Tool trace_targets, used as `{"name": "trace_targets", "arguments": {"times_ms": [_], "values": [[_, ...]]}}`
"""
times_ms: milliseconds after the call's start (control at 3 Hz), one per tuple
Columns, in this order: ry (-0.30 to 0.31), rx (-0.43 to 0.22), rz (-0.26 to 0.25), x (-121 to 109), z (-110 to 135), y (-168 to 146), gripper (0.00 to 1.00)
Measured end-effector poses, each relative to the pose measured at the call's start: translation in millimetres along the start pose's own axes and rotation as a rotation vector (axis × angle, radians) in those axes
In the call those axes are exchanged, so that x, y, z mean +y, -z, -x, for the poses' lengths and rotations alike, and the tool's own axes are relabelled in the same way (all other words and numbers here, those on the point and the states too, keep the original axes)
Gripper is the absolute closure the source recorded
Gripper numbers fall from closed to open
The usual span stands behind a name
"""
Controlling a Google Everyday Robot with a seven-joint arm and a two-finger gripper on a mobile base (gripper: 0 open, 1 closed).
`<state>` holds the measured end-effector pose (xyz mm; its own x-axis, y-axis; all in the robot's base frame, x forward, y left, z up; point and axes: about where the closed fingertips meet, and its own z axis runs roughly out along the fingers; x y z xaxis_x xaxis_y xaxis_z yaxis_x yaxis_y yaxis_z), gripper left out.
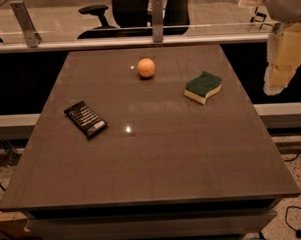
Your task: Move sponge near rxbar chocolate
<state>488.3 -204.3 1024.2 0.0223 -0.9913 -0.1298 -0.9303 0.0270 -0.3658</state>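
"Black wrapper on the left, is that your marker?"

"Yes. That's the rxbar chocolate (pixel 86 119), lying flat and slantwise toward the left edge of the table (pixel 142 162). It's where the job ends."

"And the round thing in the middle?"

"An orange fruit (pixel 146 67), toward the back of the table. It's no part of my task. I only need to keep clear of it, and it sits behind the straight line between the two, so I don't expect trouble there."

"Where's the sponge?"

"Right of centre. The sponge (pixel 203 87) rests green side up on its yellow base, near the right edge and well apart from the bar. Nothing touches it."

"So how much is done?"

"By my reckoning, nothing that counts. The sponge is not picked up, not pushed, not any nearer the bar. The reach, the grasp, the carry across the tabletop and the setting down beside the wrapper are all left to do."

"And you?"

"My gripper (pixel 279 61) hangs out past the right edge of the table, raised above its level and well off from the sponge. It is fully open. It has hold of nothing from the table, since all three things lie on the top."
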Motion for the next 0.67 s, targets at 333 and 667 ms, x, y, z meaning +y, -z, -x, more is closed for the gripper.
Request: {"name": "trace_targets", "arguments": {"times_ms": [333,667], "values": [[0.087,0.009,-0.008,-12.2,7.8,-3.9,0.00],[0.196,-0.024,-0.025,-19.6,14.3,-11.5,0.00]]}}
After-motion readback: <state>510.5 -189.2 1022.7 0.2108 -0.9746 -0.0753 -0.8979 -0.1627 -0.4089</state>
